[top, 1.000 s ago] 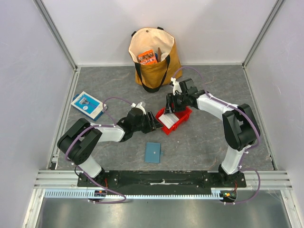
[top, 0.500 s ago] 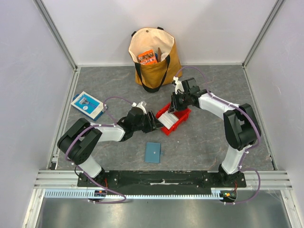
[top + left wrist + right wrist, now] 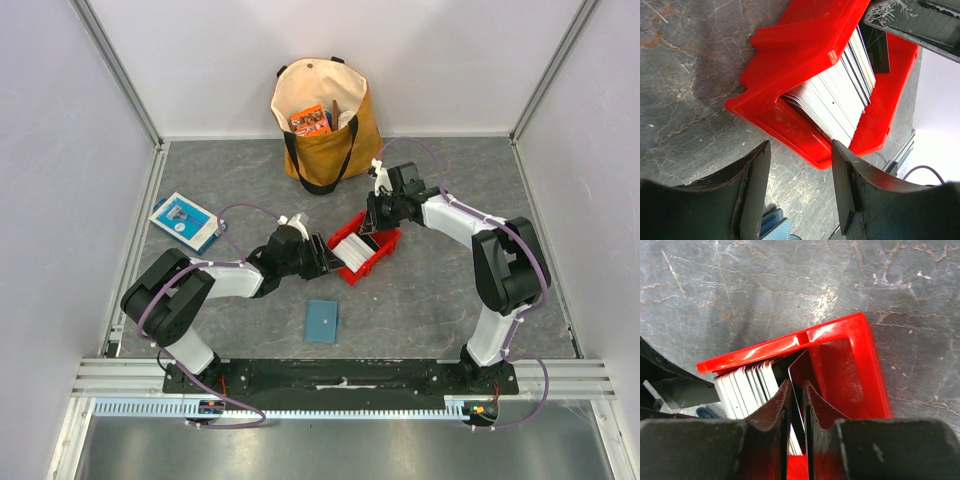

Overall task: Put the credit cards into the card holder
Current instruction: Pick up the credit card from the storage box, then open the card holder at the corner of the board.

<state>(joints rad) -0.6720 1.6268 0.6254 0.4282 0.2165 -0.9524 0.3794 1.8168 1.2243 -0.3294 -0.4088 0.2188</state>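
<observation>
Several white-grey credit cards (image 3: 352, 249) stand on edge in a red bin (image 3: 372, 258). They also show in the left wrist view (image 3: 835, 95) and the right wrist view (image 3: 745, 385). My right gripper (image 3: 377, 222) reaches down into the bin's far end; in its wrist view the gripper (image 3: 796, 387) is shut on one thin dark card (image 3: 799, 371), apart from the stack. My left gripper (image 3: 328, 257) is open and empty at the bin's left end, its jaws (image 3: 799, 165) spread just short of the bin wall (image 3: 795, 45). The teal card holder (image 3: 322, 321) lies closed on the table near me.
A tan tote bag (image 3: 322, 115) with items inside stands at the back. A blue-and-white flat box (image 3: 183, 221) lies at the left. Grey walls and metal rails enclose the table. A corner of the teal wallet (image 3: 774, 226) shows under my left gripper.
My right gripper has shifted right along the bin, toward its far end. The bin has turned slightly. The left gripper has hardly moved.
</observation>
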